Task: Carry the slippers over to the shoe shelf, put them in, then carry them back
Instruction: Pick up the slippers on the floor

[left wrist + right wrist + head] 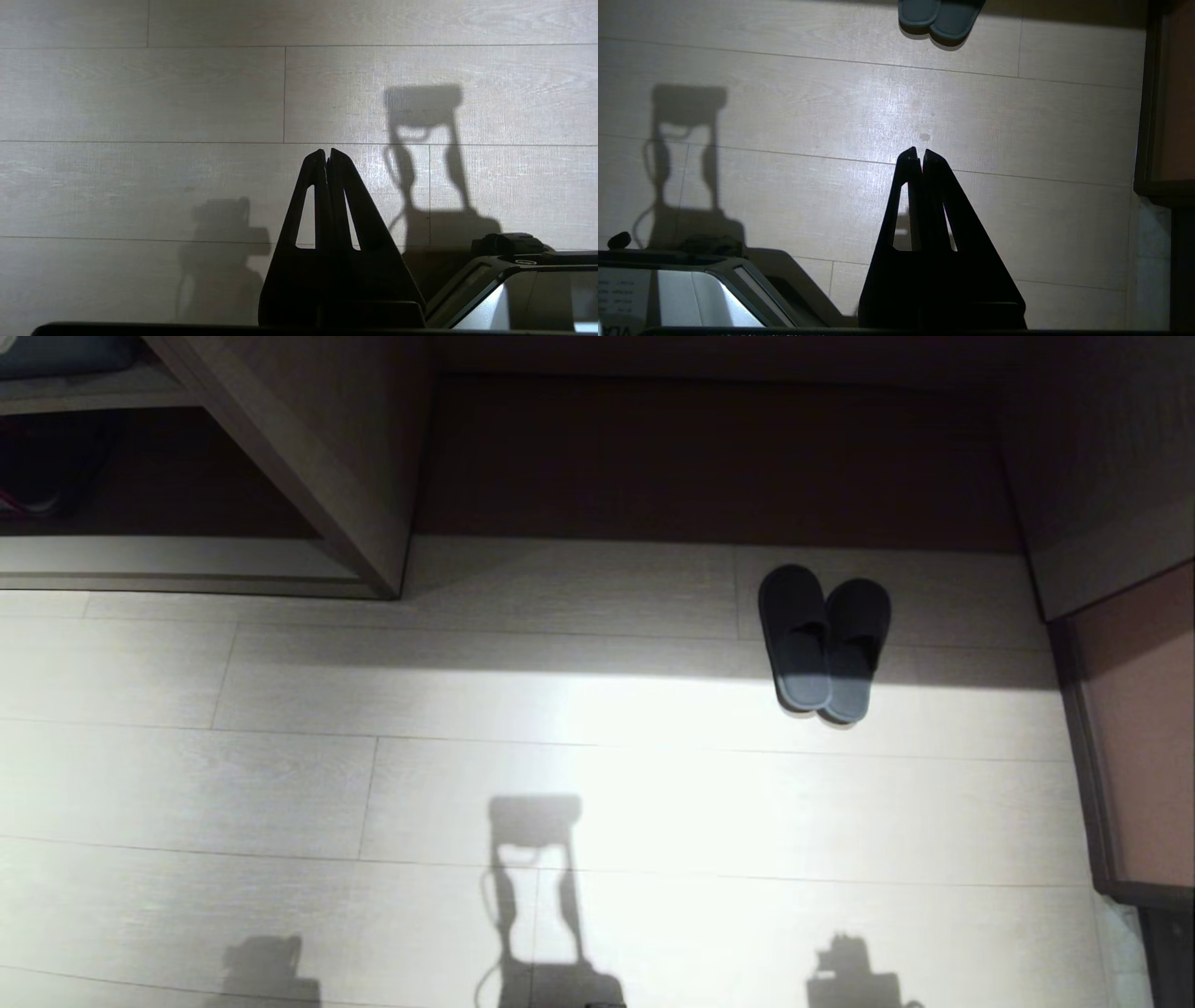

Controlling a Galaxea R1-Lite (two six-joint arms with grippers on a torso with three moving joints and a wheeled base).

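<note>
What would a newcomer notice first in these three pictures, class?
First, the slippers: a dark pair set side by side on the pale floor, toes toward the shadowed recess. Next, the shoe shelf low at the far left. Both wrist views show a shut tool, left and right, above bare floor.

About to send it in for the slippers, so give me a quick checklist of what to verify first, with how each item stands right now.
1. Slippers located: ok, side by side on the floor, toes toward the dark recess, touching each other.
2. Slippers upright, not flipped: ok, insoles face up.
3. Left gripper free: ok, fingers shut on nothing, above bare floor.
4. Right gripper free: ok, fingers shut on nothing, short of the slippers; must open before grasping.
5. Floor path to the slippers: ok, only shadows between.
6. Shoe shelf has room: cannot tell, its interior is dark and mostly out of frame.
</note>
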